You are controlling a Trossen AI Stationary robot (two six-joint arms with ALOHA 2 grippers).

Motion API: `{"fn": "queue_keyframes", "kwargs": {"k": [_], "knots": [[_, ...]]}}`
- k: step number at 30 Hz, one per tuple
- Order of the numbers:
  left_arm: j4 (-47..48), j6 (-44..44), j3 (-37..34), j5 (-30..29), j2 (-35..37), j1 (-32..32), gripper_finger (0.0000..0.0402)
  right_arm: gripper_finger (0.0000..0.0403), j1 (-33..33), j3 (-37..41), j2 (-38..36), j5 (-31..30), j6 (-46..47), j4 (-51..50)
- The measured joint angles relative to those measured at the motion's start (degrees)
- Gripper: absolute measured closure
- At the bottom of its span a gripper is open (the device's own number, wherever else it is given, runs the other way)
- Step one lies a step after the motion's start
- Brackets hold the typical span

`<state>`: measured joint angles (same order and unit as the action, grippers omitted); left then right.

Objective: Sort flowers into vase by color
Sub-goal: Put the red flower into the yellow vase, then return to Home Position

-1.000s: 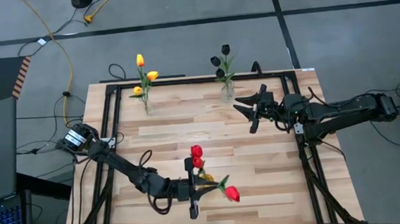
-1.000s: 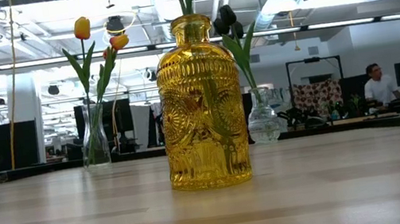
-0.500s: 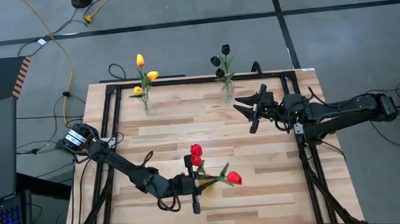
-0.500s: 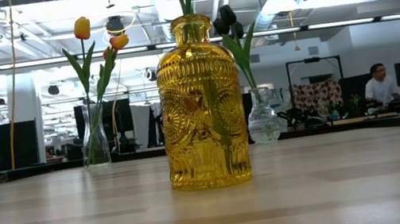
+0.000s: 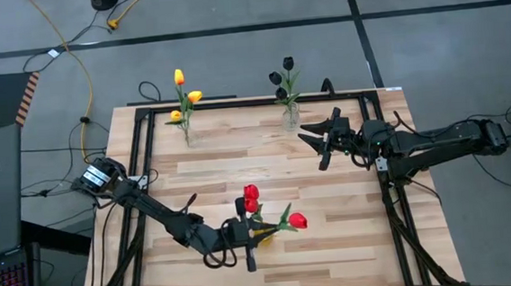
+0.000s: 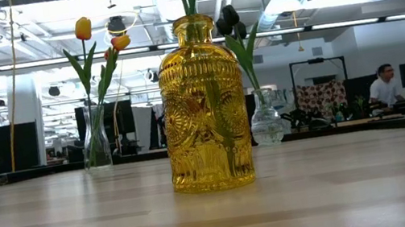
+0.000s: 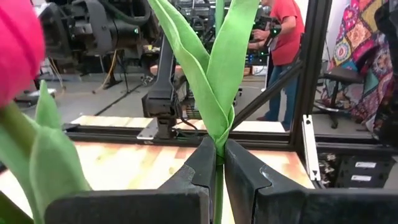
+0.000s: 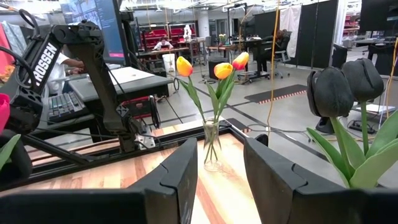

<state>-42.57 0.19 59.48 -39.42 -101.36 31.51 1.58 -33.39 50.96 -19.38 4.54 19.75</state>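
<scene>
Your left gripper (image 5: 250,242) sits well above the near middle of the wooden table (image 5: 352,235), its two dark fingers (image 7: 239,177) pressed together on the green stem of a red tulip (image 5: 297,220); the left wrist view shows the stem pinched between them, with the long leaves rising straight above the pinch. That tulip's head points off toward the right side, just beside the yellow glass vase (image 6: 203,104), which already holds two red tulips (image 5: 250,197) and stands directly at your gripper. In the low view the vase is ribbed, amber and upright on the table, with green stems showing at its neck. Your right gripper (image 5: 320,138) waits above the far right part of the table, fingers spread with nothing between them. Just beyond it stands a small clear vase (image 5: 290,117) with black tulips (image 5: 282,76), and well apart along the far edge another clear vase (image 5: 188,135) holds yellow-orange tulips (image 5: 184,92). A black frame (image 5: 140,169) runs around the tabletop. Beyond the table, a person (image 6: 384,87) sits in the room.
</scene>
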Motion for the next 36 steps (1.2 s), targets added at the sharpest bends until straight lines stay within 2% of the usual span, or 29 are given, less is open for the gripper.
{"fn": "queue_keyframes", "kwargs": {"k": [9, 18, 23, 36], "knots": [[0.7, -2.4, 0.0, 0.1, 0.0, 0.0, 0.0381, 0.0246, 0.0, 0.0, 0.0, 0.0, 0.0, 0.0], [0.7, 0.3, 0.0, -1.0, 0.1, 0.0, 0.0307, 0.0246, 0.0, 0.0, 0.0, 0.0, 0.0, 0.0], [0.9, 1.3, 0.0, -2.0, 0.5, 0.4, 0.0281, 0.0246, 0.0, 0.0, 0.0, 0.0, 0.0, 0.0], [2.4, 8.2, 0.0, -3.8, 6.0, 6.5, 0.0276, 0.0246, 0.0, 0.0, -0.6, 0.0, 0.0, 0.4]]}}
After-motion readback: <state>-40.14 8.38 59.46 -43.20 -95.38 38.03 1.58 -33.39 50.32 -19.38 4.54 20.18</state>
